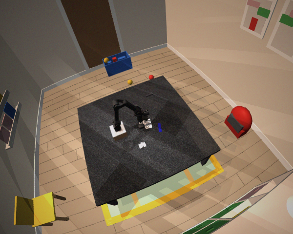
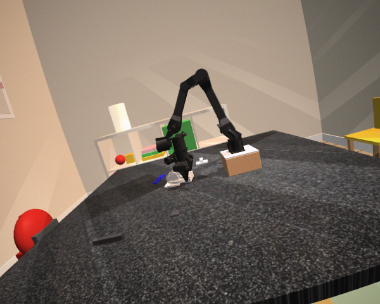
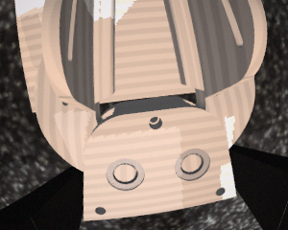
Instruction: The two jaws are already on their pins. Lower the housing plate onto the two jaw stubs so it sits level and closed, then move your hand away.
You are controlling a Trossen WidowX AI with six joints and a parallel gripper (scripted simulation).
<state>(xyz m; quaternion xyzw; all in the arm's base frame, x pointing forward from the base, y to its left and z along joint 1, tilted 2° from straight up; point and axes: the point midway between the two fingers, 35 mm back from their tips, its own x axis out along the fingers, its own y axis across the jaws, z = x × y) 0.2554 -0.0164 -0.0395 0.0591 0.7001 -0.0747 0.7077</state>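
Note:
The pale housing plate (image 3: 156, 201), with two ringed holes and a small hole above them, lies across the inner ends of the two jaws in the wrist view. Round pin ends show inside the rings. The curved left jaw (image 3: 53, 129) and right jaw (image 3: 242, 105) flank a ribbed middle part (image 3: 146, 57). My gripper (image 3: 155, 161) (image 2: 185, 177) is shut on the housing plate, one black finger at each side edge. The white gripper assembly (image 1: 148, 124) (image 2: 174, 178) is low at the table. Whether the plate touches the stubs is hidden.
A blue bar (image 1: 159, 127) (image 2: 158, 179) lies beyond the assembly. A small white part (image 1: 142, 145) (image 2: 201, 161) lies off to one side. A dark bar (image 1: 149, 95) (image 2: 107, 239) lies farther away. My arm stands on a block (image 1: 119, 136) (image 2: 242, 163).

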